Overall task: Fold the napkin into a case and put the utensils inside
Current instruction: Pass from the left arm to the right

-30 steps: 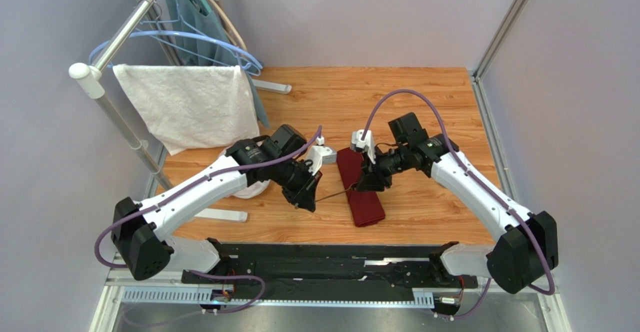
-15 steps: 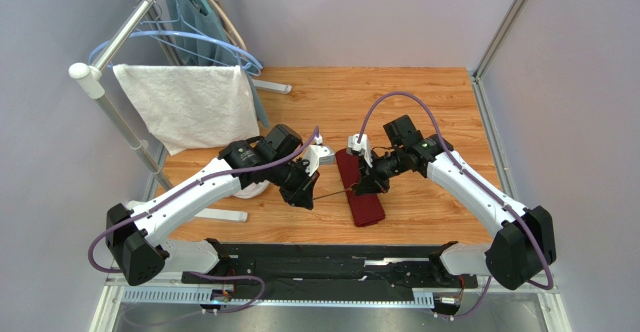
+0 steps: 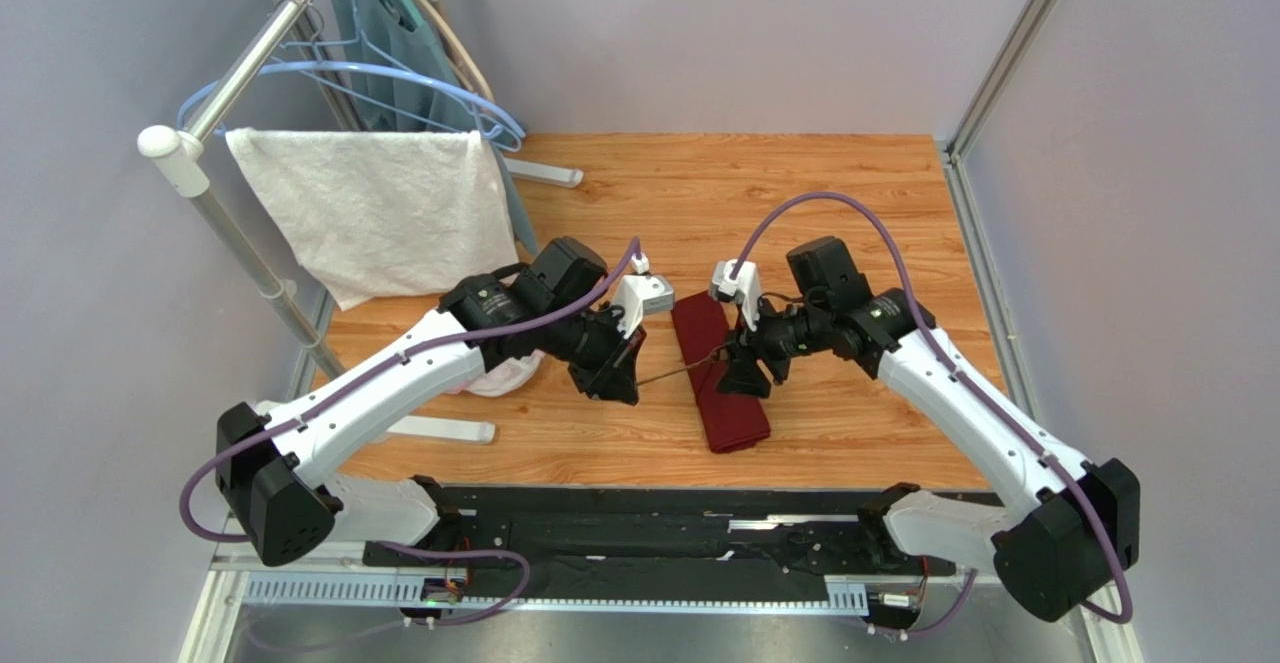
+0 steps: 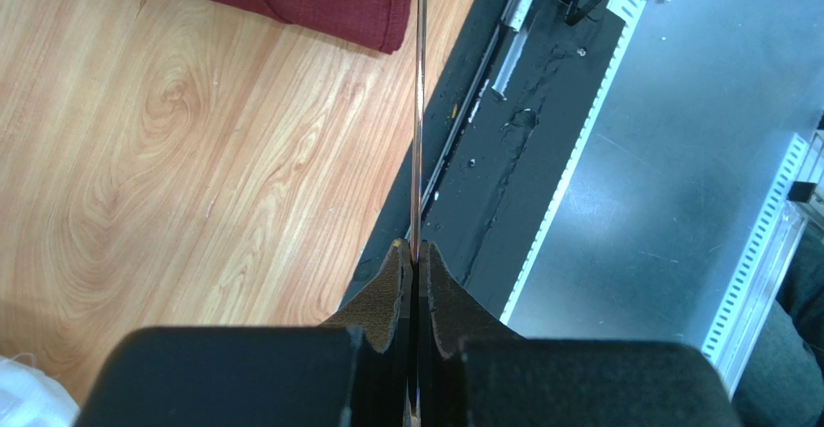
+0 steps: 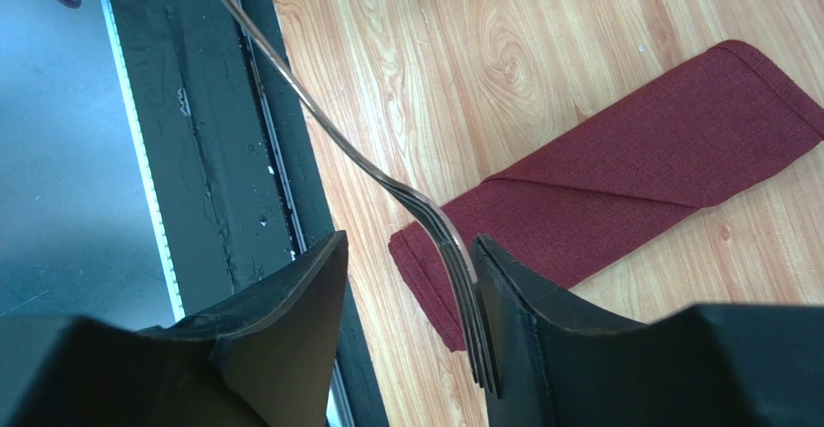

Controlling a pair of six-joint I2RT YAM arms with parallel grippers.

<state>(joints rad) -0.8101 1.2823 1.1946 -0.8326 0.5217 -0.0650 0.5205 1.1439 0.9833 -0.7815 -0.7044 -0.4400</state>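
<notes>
The case (image 5: 638, 161) is laid flat on the bench (image 3: 842, 213) as a long, narrow maroon strip. It is set between the two arms, with one short end turned toward the arm bases. A diagonal fold line is seen across it in the right wrist view.

The fork (image 5: 455, 263) is held above the bench and is stretched between the two claws. Its slim handle is pinched at the end by the left claw (image 4: 414, 253), whose fingers are pressed together on it, so that in the left wrist view the handle is seen edge-on as a thin line. The handle is carried across the bare wood toward the case.

The tines are placed inside the right claw (image 5: 406, 243), which is spread. The gap between its fingers is wider than the fork, and the tines are found close against one finger while the other finger is kept apart from them. Whether that finger is actually touched cannot be told. In the top view, the right claw is held over the near half of the case.

A white towel (image 3: 376, 206) is hung on a rack at the far left.
</notes>
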